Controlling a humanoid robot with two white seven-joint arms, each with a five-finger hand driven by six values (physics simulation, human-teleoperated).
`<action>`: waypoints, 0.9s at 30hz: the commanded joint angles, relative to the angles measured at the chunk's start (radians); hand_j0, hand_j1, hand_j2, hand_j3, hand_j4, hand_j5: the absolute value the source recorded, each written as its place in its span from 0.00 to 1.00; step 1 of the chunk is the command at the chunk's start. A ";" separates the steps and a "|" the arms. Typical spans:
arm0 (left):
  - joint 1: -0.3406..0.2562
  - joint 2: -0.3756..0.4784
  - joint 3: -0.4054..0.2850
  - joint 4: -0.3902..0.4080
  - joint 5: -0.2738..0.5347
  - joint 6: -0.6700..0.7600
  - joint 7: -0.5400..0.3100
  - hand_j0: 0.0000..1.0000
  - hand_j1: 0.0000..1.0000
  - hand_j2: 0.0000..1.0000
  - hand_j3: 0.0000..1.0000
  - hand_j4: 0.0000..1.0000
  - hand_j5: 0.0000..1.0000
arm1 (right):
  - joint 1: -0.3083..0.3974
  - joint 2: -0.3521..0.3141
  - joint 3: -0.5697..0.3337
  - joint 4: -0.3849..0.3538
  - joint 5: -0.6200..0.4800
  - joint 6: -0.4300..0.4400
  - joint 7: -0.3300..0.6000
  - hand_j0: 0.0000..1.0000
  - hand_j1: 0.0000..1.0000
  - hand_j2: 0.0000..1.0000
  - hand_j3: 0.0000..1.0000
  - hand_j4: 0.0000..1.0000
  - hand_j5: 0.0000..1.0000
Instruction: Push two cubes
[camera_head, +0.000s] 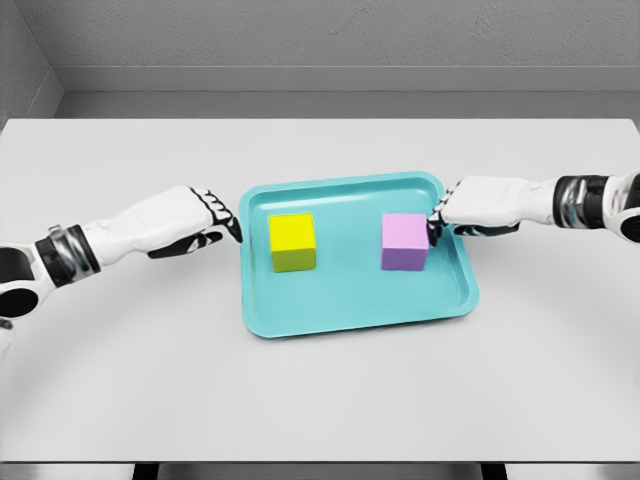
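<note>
No readable text, labels, brands, numbers or signs anywhere. Checked relative to the teal tray (455, 300): yellow cube (292, 241) inside it on the left, faces plain; purple cube (405, 241) inside it on the right, faces plain. Tray rim and floor unmarked. White table (120, 360) around the tray blank. Left hand (195, 222) just outside the tray's left edge and right hand (475, 207) at its right edge show only black joint markings, no lettering. Grey wall (320, 40) behind the tray bare.
</note>
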 joint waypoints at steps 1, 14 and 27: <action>-0.002 -0.015 -0.003 -0.002 0.004 0.002 -0.004 0.50 0.50 0.50 0.50 0.50 0.50 | 0.002 0.000 0.004 -0.020 -0.005 0.003 0.000 0.53 0.53 0.53 0.53 0.53 0.53; -0.018 -0.051 -0.020 0.004 -0.019 0.002 -0.016 0.50 0.50 0.50 0.50 0.50 0.50 | -0.002 0.012 0.007 -0.021 -0.006 0.003 0.000 0.53 0.53 0.53 0.53 0.53 0.53; -0.008 -0.079 -0.034 0.004 -0.027 0.002 -0.028 0.51 0.51 0.51 0.51 0.51 0.51 | -0.002 0.028 0.007 -0.032 -0.005 0.003 0.000 0.53 0.53 0.53 0.53 0.53 0.53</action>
